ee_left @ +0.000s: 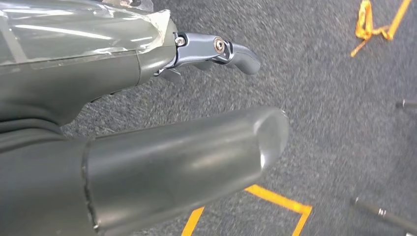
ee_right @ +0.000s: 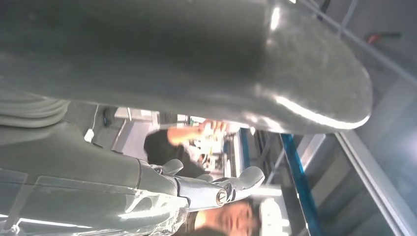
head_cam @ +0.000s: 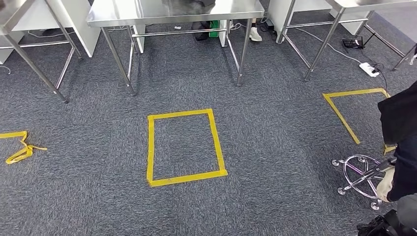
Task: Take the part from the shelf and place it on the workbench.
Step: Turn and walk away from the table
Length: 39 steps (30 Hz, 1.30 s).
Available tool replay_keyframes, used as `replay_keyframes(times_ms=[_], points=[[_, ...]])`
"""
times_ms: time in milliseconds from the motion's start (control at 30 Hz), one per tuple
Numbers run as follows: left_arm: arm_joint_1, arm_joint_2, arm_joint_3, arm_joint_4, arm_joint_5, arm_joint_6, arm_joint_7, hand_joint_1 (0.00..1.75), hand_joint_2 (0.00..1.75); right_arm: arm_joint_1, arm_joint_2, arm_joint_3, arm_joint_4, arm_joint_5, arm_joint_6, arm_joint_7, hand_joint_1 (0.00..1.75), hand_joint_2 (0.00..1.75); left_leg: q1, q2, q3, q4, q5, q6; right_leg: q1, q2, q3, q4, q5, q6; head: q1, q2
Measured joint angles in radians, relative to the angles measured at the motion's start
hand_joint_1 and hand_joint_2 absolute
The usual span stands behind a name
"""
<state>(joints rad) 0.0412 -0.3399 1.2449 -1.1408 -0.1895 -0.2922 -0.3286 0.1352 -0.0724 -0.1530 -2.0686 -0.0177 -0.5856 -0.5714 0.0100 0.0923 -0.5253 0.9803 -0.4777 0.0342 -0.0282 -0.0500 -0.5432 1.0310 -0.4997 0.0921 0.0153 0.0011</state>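
My left hand [ee_left: 123,73] hangs over grey carpet, its thick thumb [ee_left: 196,157] and dark fingers [ee_left: 221,49] apart with nothing between them. My right hand [ee_right: 147,182] is raised with its thumb [ee_right: 221,59] and fingers [ee_right: 236,182] spread, and it holds nothing. A steel workbench [head_cam: 172,12] stands at the far side of the floor in the head view. Between the two lies a yellow tape square [head_cam: 184,147] on the carpet.
More steel tables stand at the far left [head_cam: 29,44] and far right [head_cam: 339,29]. A person in dark clothes [head_cam: 401,142] sits at the right on a stool with a chrome base [head_cam: 361,174]. A power strip [head_cam: 369,69] and cables lie near the right table. A blue post [ee_right: 300,182] rises beyond my right hand.
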Motion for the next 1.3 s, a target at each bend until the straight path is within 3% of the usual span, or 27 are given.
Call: replay_keyframes(times_ms=[67,133,200,267,333,367,400,433,500,567,633,700,767,833,867,900,933,1000,1033,1067,1133,1167,1233,1300], points=[[-0.001,0.001,0.004,0.000,-0.001,-0.001,-0.001,0.00,0.00,-0.001,0.002,-0.004,0.000,0.000,0.000,0.001,0.00,0.00,-0.005,0.016,0.000,0.005,-0.003,-0.013,0.006,-0.010,0.016,-0.043,0.013,-0.018,-0.002,0.000],[-0.003,0.000,0.005,0.000,-0.003,-0.005,-0.002,0.00,0.00,0.000,0.003,-0.008,0.000,0.000,0.000,0.001,0.00,0.00,-0.003,0.029,0.002,0.006,-0.004,-0.024,0.004,0.013,0.009,-0.041,0.020,-0.039,-0.003,0.000],[-0.004,0.000,0.006,0.000,-0.007,-0.010,-0.003,0.00,0.00,0.000,0.004,-0.011,0.000,-0.003,0.000,-0.001,0.00,0.00,0.004,-0.004,-0.012,0.042,-0.036,-0.033,-0.002,0.034,0.006,-0.043,0.028,-0.055,-0.005,0.000],[-0.003,0.000,0.006,0.000,-0.010,-0.013,-0.004,0.00,0.00,0.002,0.005,-0.014,0.000,-0.009,-0.001,-0.004,0.00,0.00,0.008,-0.064,-0.061,0.157,-0.109,-0.038,-0.002,0.053,0.001,-0.044,0.035,-0.068,-0.007,0.000],[-0.003,0.001,0.006,0.002,-0.013,-0.014,-0.006,0.00,0.00,0.008,0.006,-0.017,0.000,-0.016,-0.003,-0.010,0.00,0.00,0.008,-0.088,-0.115,0.278,-0.159,-0.037,0.002,0.075,-0.004,-0.043,0.039,-0.073,-0.008,0.000],[-0.003,0.001,0.006,0.003,-0.015,-0.014,-0.008,0.00,0.00,0.012,0.007,-0.019,0.000,-0.017,-0.004,-0.012,0.00,0.00,0.008,-0.091,-0.122,0.296,-0.155,-0.035,0.005,0.087,-0.005,-0.042,0.039,-0.074,-0.008,0.000],[-0.003,0.001,0.006,0.004,-0.017,-0.014,-0.010,0.00,0.00,0.016,0.007,-0.023,0.000,-0.018,-0.004,-0.014,0.00,0.00,0.008,-0.094,-0.112,0.275,-0.132,-0.032,0.006,0.101,-0.005,-0.041,0.040,-0.074,-0.008,0.000],[-0.003,0.001,0.006,0.004,-0.018,-0.015,-0.012,0.00,0.00,0.018,0.008,-0.026,0.000,-0.019,-0.005,-0.016,0.00,0.00,0.008,-0.103,-0.084,0.220,-0.096,-0.027,0.007,0.115,-0.004,-0.040,0.040,-0.074,-0.008,0.000],[-0.002,0.003,0.007,0.005,-0.020,-0.015,-0.014,0.00,0.00,0.018,0.009,-0.030,0.000,-0.019,-0.010,-0.018,0.00,0.00,0.010,-0.150,-0.021,0.090,-0.038,-0.017,0.009,0.140,-0.006,-0.035,0.041,-0.071,-0.008,0.000],[-0.003,0.006,0.007,0.005,-0.021,-0.016,-0.015,0.00,0.00,0.019,0.010,-0.033,0.000,-0.018,-0.017,-0.020,0.00,0.00,0.007,-0.177,0.005,0.030,-0.026,-0.012,0.010,0.162,-0.017,-0.032,0.046,-0.062,-0.008,0.000],[-0.006,0.008,0.007,0.006,-0.022,-0.018,-0.016,0.00,0.00,0.023,0.012,-0.035,-0.001,-0.018,-0.022,-0.021,0.00,0.00,0.003,-0.156,0.004,0.022,-0.024,-0.007,0.008,0.185,-0.032,-0.034,0.056,-0.046,-0.009,0.000],[-0.009,0.009,0.006,0.007,-0.025,-0.019,-0.018,0.00,0.00,0.029,0.014,-0.043,-0.003,-0.019,-0.026,-0.021,0.00,0.00,0.004,-0.129,0.004,0.012,-0.014,0.006,0.011,0.148,-0.053,-0.009,0.044,-0.041,-0.006,0.000],[-0.010,0.010,0.006,0.011,-0.029,-0.018,-0.021,0.00,0.00,0.034,0.016,-0.050,-0.004,-0.028,-0.030,-0.020,0.00,0.00,0.004,-0.097,0.002,0.006,-0.008,0.014,0.014,0.084,-0.102,0.094,-0.005,-0.047,-0.001,0.000],[-0.009,0.012,0.007,0.016,-0.031,-0.016,-0.026,0.00,0.00,0.045,0.020,-0.056,-0.004,-0.043,-0.031,-0.019,0.00,0.00,0.002,-0.066,-0.002,0.007,-0.007,0.015,0.014,0.064,-0.159,0.223,-0.056,-0.049,0.002,0.000],[-0.009,0.013,0.007,0.019,-0.032,-0.016,-0.027,0.00,0.00,0.053,0.023,-0.058,-0.004,-0.051,-0.029,-0.019,0.00,0.00,0.002,-0.051,-0.003,0.007,-0.007,0.015,0.013,0.061,-0.171,0.256,-0.066,-0.046,0.002,0.000],[-0.010,0.014,0.006,0.022,-0.033,-0.016,-0.029,0.00,0.00,0.059,0.025,-0.061,-0.004,-0.059,-0.027,-0.019,0.00,0.00,0.002,-0.037,-0.003,0.007,-0.007,0.015,0.012,0.058,-0.160,0.245,-0.059,-0.038,0.003,0.000],[-0.011,0.014,0.006,0.024,-0.034,-0.016,-0.030,0.00,0.00,0.065,0.027,-0.064,-0.004,-0.066,-0.024,-0.019,0.00,0.00,0.002,-0.023,-0.002,0.007,-0.008,0.015,0.011,0.049,-0.126,0.190,-0.039,-0.029,0.002,0.000],[-0.014,0.016,0.004,0.029,-0.038,-0.018,-0.031,0.00,0.00,0.074,0.032,-0.068,-0.006,-0.077,-0.019,-0.020,0.00,0.00,-0.002,0.002,0.002,0.008,-0.010,0.009,0.011,0.005,-0.034,0.035,0.006,-0.018,0.002,0.000],[-0.015,0.018,0.004,0.030,-0.039,-0.018,-0.032,0.00,0.00,0.077,0.034,-0.070,-0.008,-0.080,-0.018,-0.021,0.00,0.00,-0.005,0.012,0.004,0.008,-0.012,0.004,0.013,-0.012,-0.004,-0.018,0.020,-0.020,0.001,0.000],[-0.017,0.020,0.003,0.031,-0.040,-0.019,-0.032,0.00,0.00,0.080,0.036,-0.072,-0.009,-0.082,-0.017,-0.021,0.00,0.00,-0.008,0.021,0.007,0.009,-0.013,-0.001,0.016,-0.022,0.007,-0.041,0.026,-0.026,-0.001,0.000],[-0.023,0.022,0.001,0.033,-0.040,-0.019,-0.033,0.00,0.00,0.086,0.040,-0.078,-0.011,-0.084,-0.017,-0.022,0.00,0.00,-0.009,0.040,0.013,0.007,-0.015,-0.011,0.019,-0.003,0.000,-0.043,0.030,-0.040,-0.004,0.000],[-0.025,0.023,0.000,0.033,-0.041,-0.019,-0.033,0.00,0.00,0.089,0.041,-0.080,-0.012,-0.084,-0.017,-0.022,0.00,0.00,-0.006,0.034,0.013,0.011,-0.020,-0.018,0.014,0.008,-0.002,-0.044,0.032,-0.047,-0.005,0.000],[-0.026,0.024,-0.002,0.035,-0.041,-0.020,-0.033,0.00,0.00,0.092,0.044,-0.082,-0.016,-0.084,-0.017,-0.023,0.00,0.00,0.000,-0.019,-0.006,0.061,-0.063,-0.029,0.005,0.030,-0.002,-0.047,0.040,-0.063,-0.006,0.000],[-0.024,0.025,-0.003,0.036,-0.041,-0.019,-0.033,0.00,0.00,0.093,0.048,-0.082,-0.018,-0.084,-0.017,-0.023,0.00,0.00,0.003,-0.079,-0.063,0.191,-0.139,-0.034,0.004,0.052,-0.008,-0.047,0.047,-0.074,-0.008,0.000]])
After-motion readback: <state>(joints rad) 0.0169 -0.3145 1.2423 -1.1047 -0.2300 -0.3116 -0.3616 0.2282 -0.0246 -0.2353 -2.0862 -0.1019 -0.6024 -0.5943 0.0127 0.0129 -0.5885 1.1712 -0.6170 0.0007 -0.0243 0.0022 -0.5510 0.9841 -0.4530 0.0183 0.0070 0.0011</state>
